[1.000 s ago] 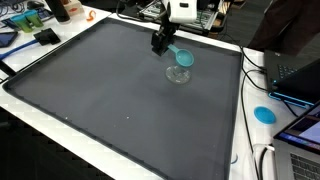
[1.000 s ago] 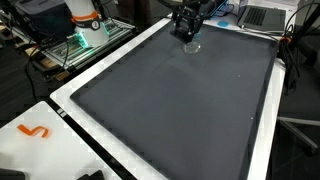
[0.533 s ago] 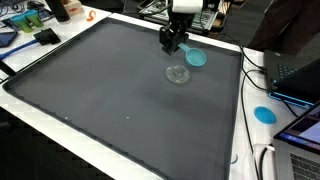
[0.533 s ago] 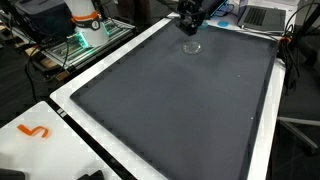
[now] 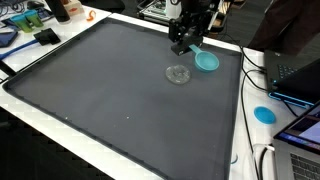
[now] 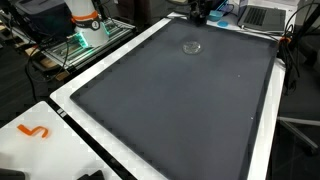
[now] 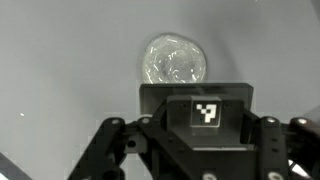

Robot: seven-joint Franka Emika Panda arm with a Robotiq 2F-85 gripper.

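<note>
**Dark mat, blue scoop held at far edge**

Work surface: large dark grey mat (image 5: 100, 95) with a raised rim, lying on a white table (image 5: 240, 150).

Blue scoop (image 5: 207, 62): turquoise, round shallow head on a short handle of the same colour, plain and opaque. The handle runs up toward 10 o'clock into the gripper (image 5: 188, 46). The head hangs clear of the mat, close to the mat's far rim. In an exterior view (image 6: 200, 14) the gripper sits at the top edge of frame, and the scoop shows as a small blue shape beside it.

Gripper: jaws about half open, holding the scoop handle, with the head sticking out at about 4 o'clock from the fingers. The wrist view shows only the black gripper body with a small checkered tag (image 7: 207, 112). Neither fingertips nor scoop show there.

Clear dish (image 5: 178, 73): small, round, transparent, flat on the mat at about 7 o'clock from the scoop head, near but apart from it. Both exterior views show it (image 6: 192, 46). In the wrist view it lies at 12 o'clock above the gripper body (image 7: 174, 60), glossy with rippled highlights.

Surroundings: a blue disc (image 5: 264, 114) on the white table off the mat, at about 4 o'clock from the scoop and well apart. An orange piece (image 6: 35, 131) lies on the table's near corner. A laptop (image 6: 262, 14) stands beyond the far rim.
</note>
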